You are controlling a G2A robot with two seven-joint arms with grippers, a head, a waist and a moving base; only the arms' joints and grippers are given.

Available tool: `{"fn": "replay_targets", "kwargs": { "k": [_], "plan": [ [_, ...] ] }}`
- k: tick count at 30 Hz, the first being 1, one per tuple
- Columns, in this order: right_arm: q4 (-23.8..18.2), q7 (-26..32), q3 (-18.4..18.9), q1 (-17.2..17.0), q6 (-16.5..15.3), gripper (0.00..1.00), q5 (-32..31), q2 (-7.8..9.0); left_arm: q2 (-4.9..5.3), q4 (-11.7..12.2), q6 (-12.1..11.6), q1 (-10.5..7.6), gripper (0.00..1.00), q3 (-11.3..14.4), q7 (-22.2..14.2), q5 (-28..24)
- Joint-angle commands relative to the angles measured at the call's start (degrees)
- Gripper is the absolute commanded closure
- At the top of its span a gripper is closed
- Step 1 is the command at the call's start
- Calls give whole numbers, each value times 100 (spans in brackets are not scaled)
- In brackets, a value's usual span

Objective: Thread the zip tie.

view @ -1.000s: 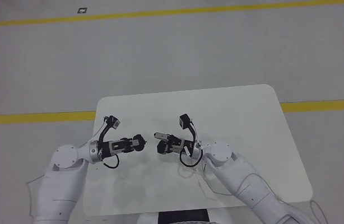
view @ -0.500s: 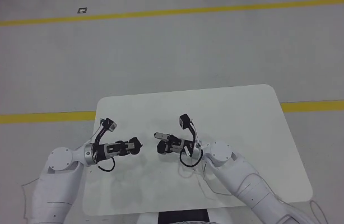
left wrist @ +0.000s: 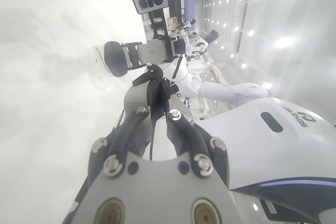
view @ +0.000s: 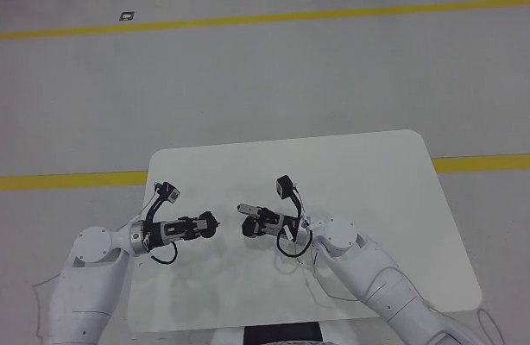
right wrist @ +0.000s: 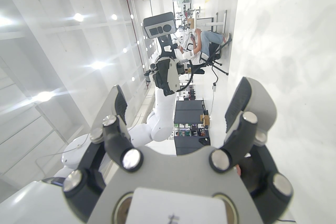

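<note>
Zip tie (left wrist: 155,88), black and bunched, sits clamped between the left fingers (left wrist: 134,99), closed together on it. Opposite, the right fingers (right wrist: 119,104) are spread wide, holding nothing; both arms hover level above the surface (view: 360,172).

Look: you are seeing the zip tie (left wrist: 154,84) showing as a black strip, bunched and folded on itself.
Hold: it is sitting pinched in the left gripper (left wrist: 157,101), its end poking out past the tips.
</note>
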Motion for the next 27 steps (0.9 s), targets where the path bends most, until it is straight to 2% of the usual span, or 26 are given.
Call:
{"fn": "replay_targets", "kwargs": {
  "k": [1, 7, 11, 15, 18, 22, 27],
  "plan": [
    [0, 0, 0, 0, 0, 0, 0, 0, 0, 0, 0, 0, 100, 0, 0, 0],
    [-8, -27, 6, -3, 2, 0, -7, 1, 0, 0, 0, 0, 100, 0, 0, 0],
    [-259, -184, 147, -69, 90, 0, -291, 61, 0, 0, 0, 0, 100, 0, 0, 0],
    [-745, -206, 489, -250, 343, 0, -810, 205, 0, 0, 0, 0, 100, 0, 0, 0],
    [-1248, -14, 794, -434, 633, 0, -1351, 345, 0, 0, 0, 0, 100, 0, 0, 0],
    [-2046, 425, 1149, -726, 1137, 0, -2226, 535, 0, 0, 0, 0, 100, 0, 0, 0],
    [-2777, 915, 1413, -981, 1526, 0, -3015, 697, 0, 0, 0, 0, 100, 0, 0, 0]
  ]
}}
